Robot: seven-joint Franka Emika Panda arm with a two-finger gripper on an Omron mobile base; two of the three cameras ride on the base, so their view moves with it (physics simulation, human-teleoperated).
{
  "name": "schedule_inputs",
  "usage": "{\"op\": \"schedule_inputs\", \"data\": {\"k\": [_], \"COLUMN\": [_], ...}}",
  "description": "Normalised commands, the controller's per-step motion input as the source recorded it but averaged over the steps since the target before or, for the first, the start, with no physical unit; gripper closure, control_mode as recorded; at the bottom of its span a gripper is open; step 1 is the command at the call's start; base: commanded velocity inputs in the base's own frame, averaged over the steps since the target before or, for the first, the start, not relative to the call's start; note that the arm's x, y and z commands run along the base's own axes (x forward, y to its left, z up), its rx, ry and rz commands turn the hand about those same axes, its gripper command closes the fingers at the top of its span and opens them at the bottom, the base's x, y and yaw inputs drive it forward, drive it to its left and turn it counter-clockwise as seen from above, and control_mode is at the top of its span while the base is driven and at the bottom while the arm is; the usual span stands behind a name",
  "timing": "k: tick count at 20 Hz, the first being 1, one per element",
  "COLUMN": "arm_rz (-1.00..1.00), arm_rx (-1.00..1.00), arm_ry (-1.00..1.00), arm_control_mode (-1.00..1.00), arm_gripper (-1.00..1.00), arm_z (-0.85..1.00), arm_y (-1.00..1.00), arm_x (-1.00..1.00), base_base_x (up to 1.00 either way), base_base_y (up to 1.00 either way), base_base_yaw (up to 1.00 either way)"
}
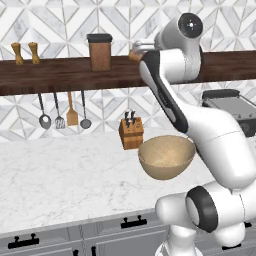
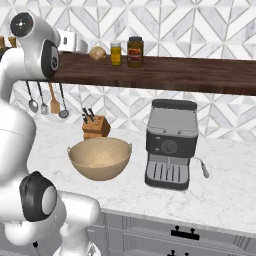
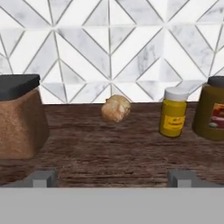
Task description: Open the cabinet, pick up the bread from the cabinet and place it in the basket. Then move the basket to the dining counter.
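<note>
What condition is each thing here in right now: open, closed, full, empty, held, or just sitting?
Small tan-brown bread roll: sitting loose on the dark wooden shelf, unheld.
Light tan wooden bowl-shaped basket: upright on the marble counter, empty.
Robot's two-finger gripper: open, empty, facing the roll.
Yellow white-capped jar: upright, closed.

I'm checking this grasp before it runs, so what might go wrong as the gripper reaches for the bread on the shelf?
1. The bread is small and round and sits far back on the dark wooden shelf, close to the tiled wall; the open gripper may nudge it so it rolls away.
2. The yellow jar and the brown canister flank the approach; a drift sideways might knock one off.
3. The basket sits well below on the counter, so a weak grip could drop the bread.
</note>
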Motion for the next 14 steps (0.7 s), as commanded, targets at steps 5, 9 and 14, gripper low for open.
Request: {"op": "schedule_inputs", "data": {"k": [5, 9, 14], "arm_rz": [-0.01, -0.04, -0.04], "arm_rx": [0.00, 0.02, 0.02], "arm_ry": [0.00, 0.02, 0.05], "arm_control_mode": [-1.00, -1.00, -1.00], "arm_gripper": [-1.00, -1.00, -1.00], "arm_z": [-0.34, -0.24, 0.00], "arm_y": [0.01, 0.00, 0.00], "arm_x": [0.37, 0.49, 0.72], "base_base_x": [0.00, 0.00, 0.00], "base_base_y": [0.00, 0.00, 0.00], "base_base_yaw": [0.00, 0.00, 0.00]}}
